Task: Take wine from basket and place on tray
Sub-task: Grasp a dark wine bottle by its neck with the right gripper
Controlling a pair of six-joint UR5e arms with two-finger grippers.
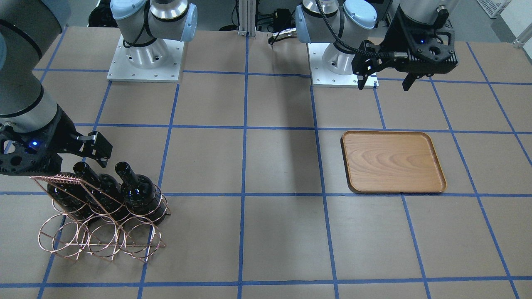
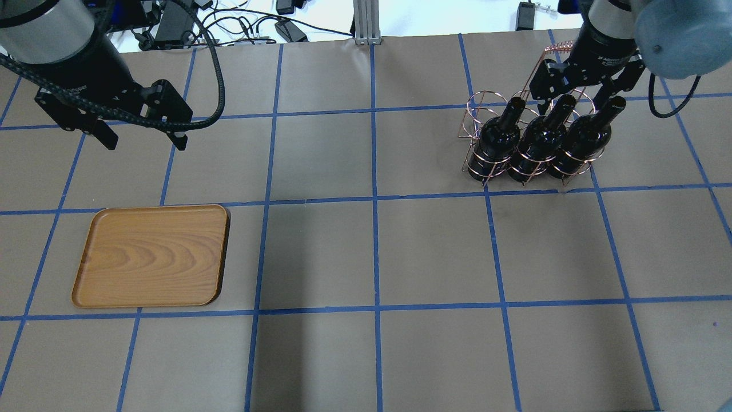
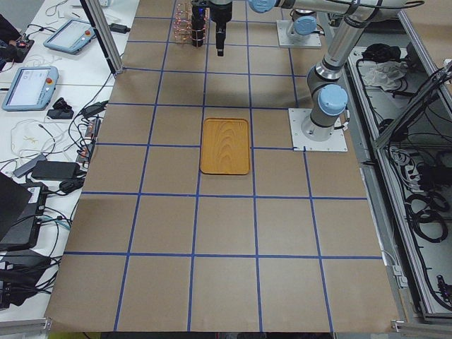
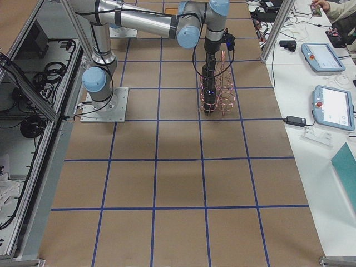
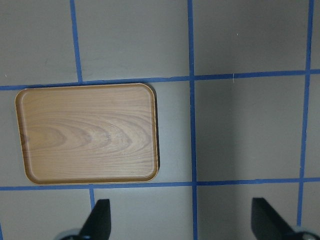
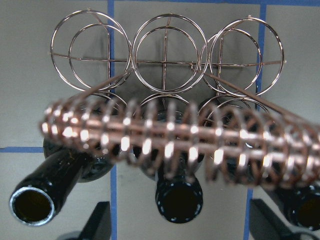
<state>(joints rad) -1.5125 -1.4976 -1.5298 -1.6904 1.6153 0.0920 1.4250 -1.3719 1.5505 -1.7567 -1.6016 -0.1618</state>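
I see all three dark glass wine bottles (image 2: 537,143) in the copper wire basket (image 6: 170,140), right tool (image 6: 181,222) spread above the middle neck; left tool (image 2: 143,140) spread, flat wooden tray (image 2: 151,257) empty.

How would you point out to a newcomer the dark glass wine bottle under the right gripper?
On the robot's right side of the table stands a rose-gold copper wire basket with a coiled handle, the right gripper above it. Three dark glass bottles lean in its rings; it is the middle one, its open mouth centred between the gripper's spread fingers.
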